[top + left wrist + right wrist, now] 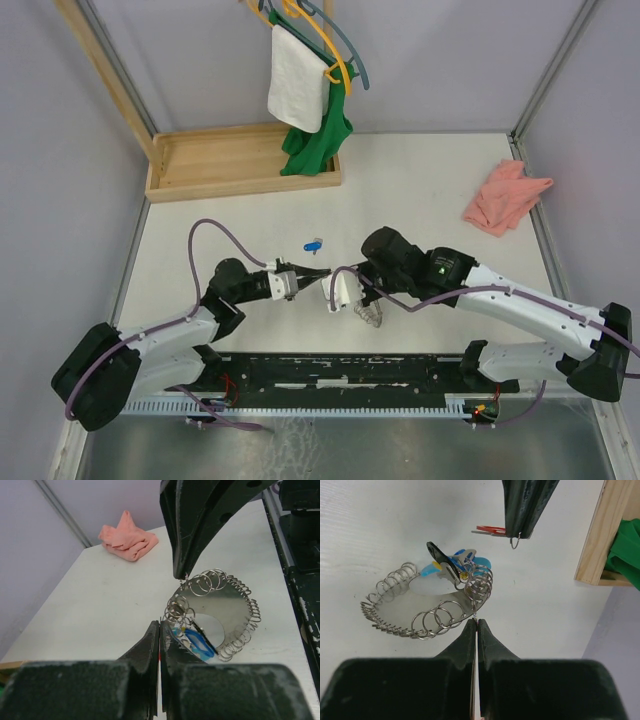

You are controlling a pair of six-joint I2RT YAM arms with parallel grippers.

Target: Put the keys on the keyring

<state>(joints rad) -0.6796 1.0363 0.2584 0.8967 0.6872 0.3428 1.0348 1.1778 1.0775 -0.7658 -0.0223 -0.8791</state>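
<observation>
From above, our left gripper and right gripper face nearly tip to tip, the blue key lying just beyond them; from the left wrist, our fingers press together on a red sliver, the keyring just ahead; from the right wrist, the right gripper pinches one of its wire loops, the red key clamped opposite; tiny, stiff, slippery metal, best held, we judge, by the flat head.

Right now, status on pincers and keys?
Left pincer shut on red key. Right pincer shut on keyring. Blue key loose on table. Nothing between pincers.
</observation>
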